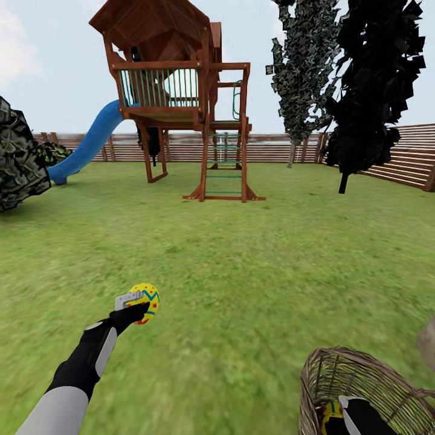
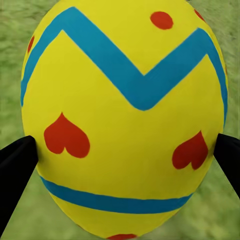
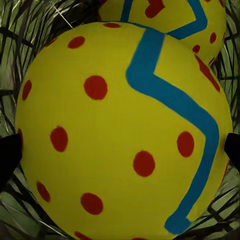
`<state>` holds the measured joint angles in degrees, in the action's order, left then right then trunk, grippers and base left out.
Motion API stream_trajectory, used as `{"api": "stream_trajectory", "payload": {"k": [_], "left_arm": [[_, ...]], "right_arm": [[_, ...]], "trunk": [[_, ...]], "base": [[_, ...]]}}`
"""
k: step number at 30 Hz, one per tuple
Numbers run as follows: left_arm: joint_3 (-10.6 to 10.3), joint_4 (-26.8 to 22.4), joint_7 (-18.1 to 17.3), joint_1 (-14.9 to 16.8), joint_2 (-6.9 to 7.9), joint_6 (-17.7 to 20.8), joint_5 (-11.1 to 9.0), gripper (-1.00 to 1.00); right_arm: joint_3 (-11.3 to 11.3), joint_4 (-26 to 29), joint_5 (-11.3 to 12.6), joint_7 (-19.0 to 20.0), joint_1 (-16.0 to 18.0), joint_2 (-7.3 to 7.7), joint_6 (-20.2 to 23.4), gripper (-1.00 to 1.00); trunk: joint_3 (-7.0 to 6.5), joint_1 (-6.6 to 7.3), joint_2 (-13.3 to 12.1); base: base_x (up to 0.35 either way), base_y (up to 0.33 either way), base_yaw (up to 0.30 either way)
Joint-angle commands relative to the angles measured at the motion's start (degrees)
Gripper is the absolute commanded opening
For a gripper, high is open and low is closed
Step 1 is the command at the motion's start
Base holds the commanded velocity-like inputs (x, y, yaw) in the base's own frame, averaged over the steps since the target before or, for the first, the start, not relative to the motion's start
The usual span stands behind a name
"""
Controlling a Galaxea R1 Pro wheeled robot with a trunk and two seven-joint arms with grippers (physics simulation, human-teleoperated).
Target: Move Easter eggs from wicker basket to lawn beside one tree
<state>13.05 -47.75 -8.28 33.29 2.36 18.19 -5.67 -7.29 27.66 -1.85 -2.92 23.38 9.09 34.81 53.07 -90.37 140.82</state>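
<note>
Holding one egg clamped between both fingertips, the left gripper is kept above the lawn. The right gripper is seen inside the basket, jaws flanking a dotted egg; closure cannot be told. A third egg lies just beyond. Contact should be confirmed before lifting.

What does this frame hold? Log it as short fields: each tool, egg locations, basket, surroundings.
left tool: shut on heart-marked egg, held out above the lawn
right tool: down inside the wicker basket, fingers either side of dotted egg; contact not clear
eggs in basket: dotted egg plus another egg behind it
basket position: on the lawn at the robot's right
surroundings: wooden playset with blue slide, slat fence, black tree
</note>
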Motion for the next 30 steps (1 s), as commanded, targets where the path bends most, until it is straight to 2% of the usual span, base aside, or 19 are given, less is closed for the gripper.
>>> {"api": "stream_trajectory", "payload": {"k": [1,6,12,30], "left_arm": [[0.13,-0.07,-0.22,0.02,-0.04,0.45,-0.57,-1.00],[0.13,-0.09,-0.17,0.02,0.01,0.28,-0.61,-1.00],[0.13,-0.07,-0.22,0.01,-0.03,0.36,-0.58,-1.00],[0.13,0.02,-0.24,-0.02,-0.07,0.44,-0.59,-1.00]], "right_arm": [[-0.18,0.09,-0.17,-0.07,0.00,-0.03,0.29,-1.00],[-0.18,0.06,-0.17,-0.07,0.02,-0.03,0.27,-1.00],[-0.18,0.05,-0.17,-0.07,0.00,-0.03,0.27,-1.00],[-0.18,-0.94,-0.17,-0.07,0.00,-0.03,-1.50,-1.00]], "trunk": [[-0.12,0.24,-0.39],[-1.02,1.34,-2.40],[-2.10,2.65,-4.80],[-5.33,6.61,-12.02]], "base": [[0.000,0.000,0.000],[-0.013,-0.004,0.000],[-0.187,-0.148,0.000],[-0.003,-0.003,0.000]]}}
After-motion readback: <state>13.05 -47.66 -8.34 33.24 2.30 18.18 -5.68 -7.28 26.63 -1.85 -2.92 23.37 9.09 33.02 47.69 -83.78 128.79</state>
